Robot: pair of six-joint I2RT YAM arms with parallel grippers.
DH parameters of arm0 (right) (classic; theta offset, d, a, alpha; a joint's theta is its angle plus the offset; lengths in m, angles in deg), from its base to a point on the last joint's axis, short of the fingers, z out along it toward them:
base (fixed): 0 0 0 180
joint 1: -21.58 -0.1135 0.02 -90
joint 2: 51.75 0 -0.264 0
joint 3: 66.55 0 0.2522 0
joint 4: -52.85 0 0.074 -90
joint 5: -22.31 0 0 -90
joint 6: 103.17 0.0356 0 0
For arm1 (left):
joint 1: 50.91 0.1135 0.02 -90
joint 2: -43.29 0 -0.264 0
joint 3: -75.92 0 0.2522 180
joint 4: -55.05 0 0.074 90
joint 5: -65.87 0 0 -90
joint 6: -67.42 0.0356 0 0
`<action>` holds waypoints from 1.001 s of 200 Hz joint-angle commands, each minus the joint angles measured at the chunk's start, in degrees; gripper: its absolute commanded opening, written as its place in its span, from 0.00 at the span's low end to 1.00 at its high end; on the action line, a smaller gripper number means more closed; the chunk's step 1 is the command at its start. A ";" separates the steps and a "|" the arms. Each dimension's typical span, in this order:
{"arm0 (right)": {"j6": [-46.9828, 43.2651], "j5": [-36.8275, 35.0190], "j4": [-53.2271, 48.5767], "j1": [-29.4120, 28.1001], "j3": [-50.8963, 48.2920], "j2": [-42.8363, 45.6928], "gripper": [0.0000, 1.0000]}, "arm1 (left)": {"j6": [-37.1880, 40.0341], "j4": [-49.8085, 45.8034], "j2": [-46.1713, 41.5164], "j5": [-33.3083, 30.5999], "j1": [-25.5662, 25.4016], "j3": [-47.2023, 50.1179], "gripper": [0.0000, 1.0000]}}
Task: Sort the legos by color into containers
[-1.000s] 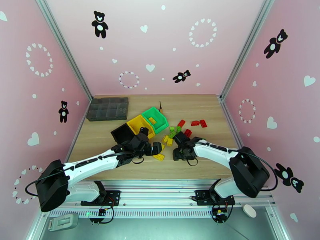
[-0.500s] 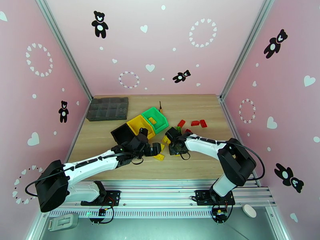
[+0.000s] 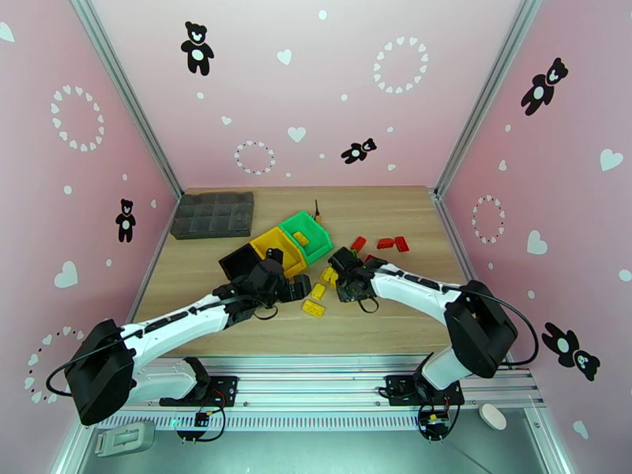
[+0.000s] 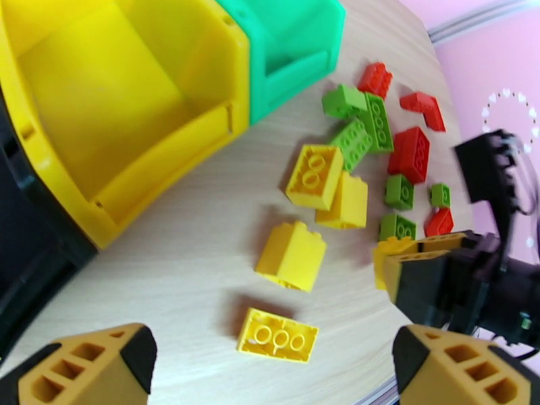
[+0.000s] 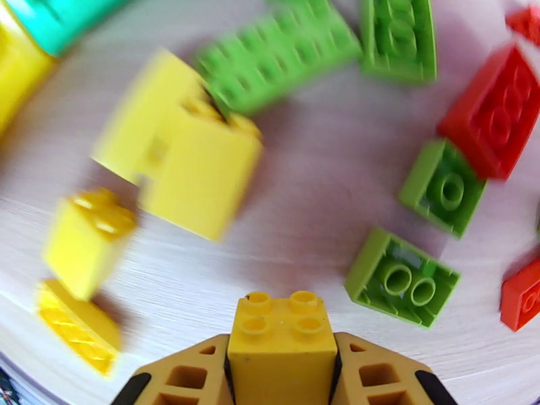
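Note:
The joined bins stand mid-table: black (image 3: 239,265), yellow (image 3: 278,245) and green (image 3: 306,233). My right gripper (image 3: 345,291) is shut on a yellow two-by-two brick (image 5: 282,342), held just above the wood beside the pile. Loose yellow bricks (image 4: 291,254) lie between the two grippers, with green bricks (image 4: 351,140) and red bricks (image 4: 410,153) further right. My left gripper (image 3: 296,287) hangs open in front of the yellow bin (image 4: 121,96), with a flat yellow brick (image 4: 278,335) on the table below its gap. The right gripper (image 4: 432,278) also appears in the left wrist view.
A flat dark grey compartment tray (image 3: 213,214) lies at the back left. Three red bricks (image 3: 385,243) sit apart at the right of the pile. Bare wood (image 3: 379,325) stretches along the near edge in front of both grippers.
My right gripper has shifted left with the yellow brick in it. My left gripper has drawn back a little to the left, uncovering the loose yellow bricks.

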 commanded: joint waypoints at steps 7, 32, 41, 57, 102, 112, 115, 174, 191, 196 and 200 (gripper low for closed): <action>-2.74 1.54 -0.37 0.37 7.05 -0.81 0.23 | 1.69 1.49 0.01 4.26 3.10 -3.80 0.98; -4.52 2.41 0.12 1.43 14.18 -4.93 0.22 | 2.08 2.08 1.42 7.36 6.51 -6.37 0.98; -5.09 3.23 0.22 2.11 17.18 -6.93 0.22 | 1.98 2.52 1.69 8.58 7.84 -7.30 0.99; -6.15 4.55 0.00 3.07 23.16 -11.13 0.22 | 1.38 3.19 2.21 10.80 10.24 -8.15 0.98; -7.78 6.85 -2.56 5.31 39.24 -23.64 0.22 | -0.31 4.68 2.50 14.60 15.26 -9.18 0.98; -7.88 7.23 -3.32 5.69 42.31 -26.25 0.22 | -0.61 4.91 2.50 14.85 15.83 -9.09 0.98; -7.92 7.44 -3.59 5.78 43.27 -27.01 0.22 | -0.74 4.94 2.50 14.87 15.86 -9.03 0.99; -8.15 8.81 -6.30 6.73 53.28 -35.55 0.33 | -0.91 4.53 1.09 14.56 16.02 -7.49 0.98; -8.24 8.68 -6.39 6.84 53.32 -35.25 0.38 | -0.98 4.39 0.38 14.09 15.98 -6.85 0.98; -8.34 8.66 -6.45 6.78 53.36 -35.01 0.39 | -0.96 4.26 0.06 14.02 16.06 -6.67 0.98; -8.37 8.58 -6.48 6.76 53.36 -34.91 0.40 | -1.08 4.34 -0.04 13.97 16.06 -6.52 0.98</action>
